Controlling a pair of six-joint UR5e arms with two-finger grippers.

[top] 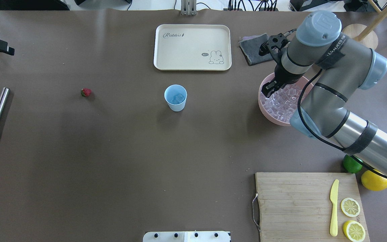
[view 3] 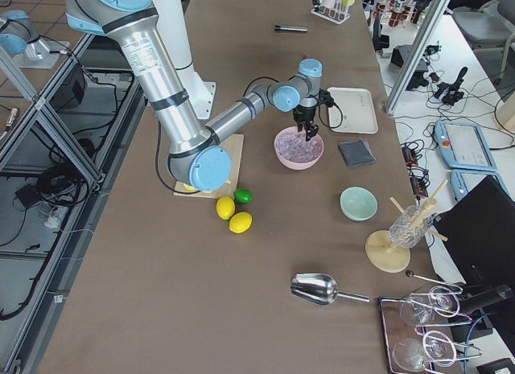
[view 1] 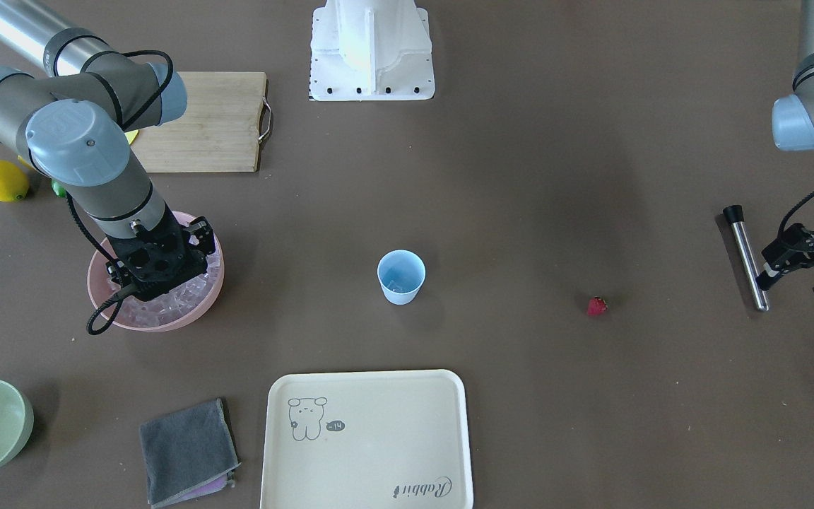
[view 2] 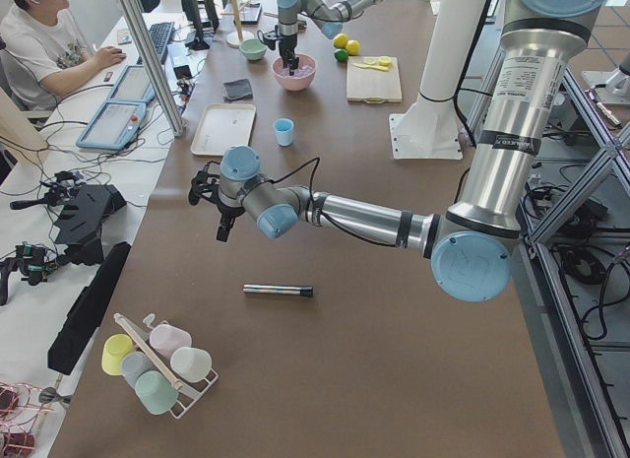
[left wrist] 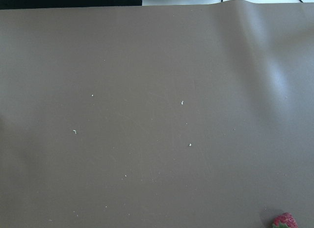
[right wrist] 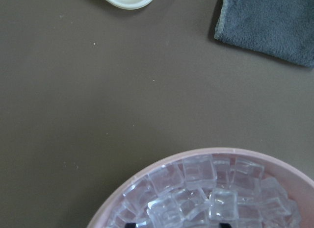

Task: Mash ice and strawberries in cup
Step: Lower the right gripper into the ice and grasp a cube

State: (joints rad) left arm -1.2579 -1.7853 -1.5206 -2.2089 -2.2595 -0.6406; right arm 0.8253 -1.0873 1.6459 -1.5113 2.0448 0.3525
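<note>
**Right gripper** [top: 269,89]: hangs tips-down inside the pink bowl. The wrist view shows its two fingertips spread, with cubes lying between and around them and nothing pinched yet.

**Left gripper** [view 1: 797,281]: well above the table at the far end, jaws spread and holding nothing.

**Pink bowl** [top: 266,116]: directly under the right jaws and heaped with ice.

**Metal rod** [view 1: 747,258], black-capped: lies flat below and to one side of the left jaws, not touching them. It is likely the masher, rigid and smooth. A grip mid-shaft looks best.

**Cup** [view 1: 401,283]: upright, well apart from both pairs of jaws and nearer the right pair.
- Contents: at least one cube [top: 179,98] sits in the bottom, and no berry is inside.
- Handling: probably light, thin-walled and quick to tip. It would want steadying by a pinch across the rim or wall while it is pounded.

**Strawberry** [view 1: 596,306]: alone on the table between the cup and the left jaws, roughly midway.
- Handling: looks soft and easily bruised. Take it gently across its broadest part, not by the tip.

**Ice** [right wrist: 198,171]: small clear cubes, packed loosely beneath the right jaws.
- Handling: likely hard, slick and prone to squirt out of a grip. Close squarely on two opposite flat faces of one top cube. Neighbours may shift as the fingers come down.
</note>
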